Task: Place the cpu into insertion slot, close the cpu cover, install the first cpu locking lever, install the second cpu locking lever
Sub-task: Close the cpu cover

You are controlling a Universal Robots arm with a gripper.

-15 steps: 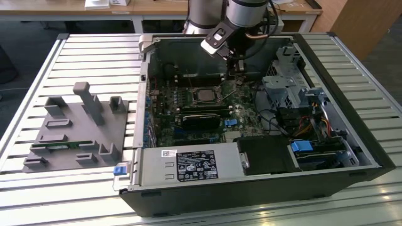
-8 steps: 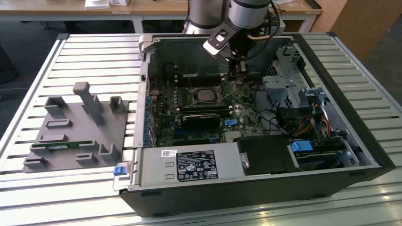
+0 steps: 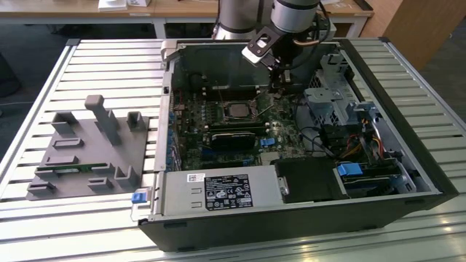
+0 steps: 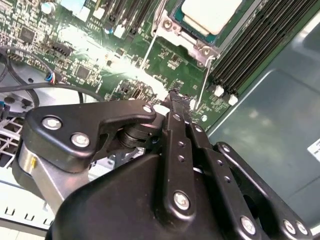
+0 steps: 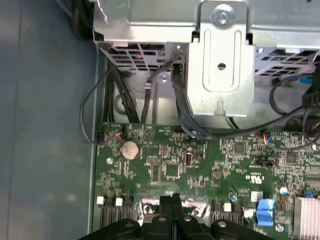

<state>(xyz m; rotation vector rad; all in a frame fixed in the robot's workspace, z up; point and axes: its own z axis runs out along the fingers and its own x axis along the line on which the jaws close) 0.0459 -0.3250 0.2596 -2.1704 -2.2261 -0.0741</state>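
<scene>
Pincer (image 4: 176, 97), black, two-fingered: fingers pressed together with nothing between them, hanging over the green motherboard (image 5: 165, 165) inside the open black computer case (image 3: 291, 229) on the slatted metal tabletop (image 3: 95, 60). Small flat square silver-beige cpu (image 4: 210, 12): seated in the silvery-rimmed square insertion slot (image 4: 197, 49), near the pincer tips but apart from them. Two thin wire levers (image 4: 150, 47): angled out beside the slot. Grey moulded fixture (image 3: 87, 147): on the tabletop, at the exterior view's left.
</scene>
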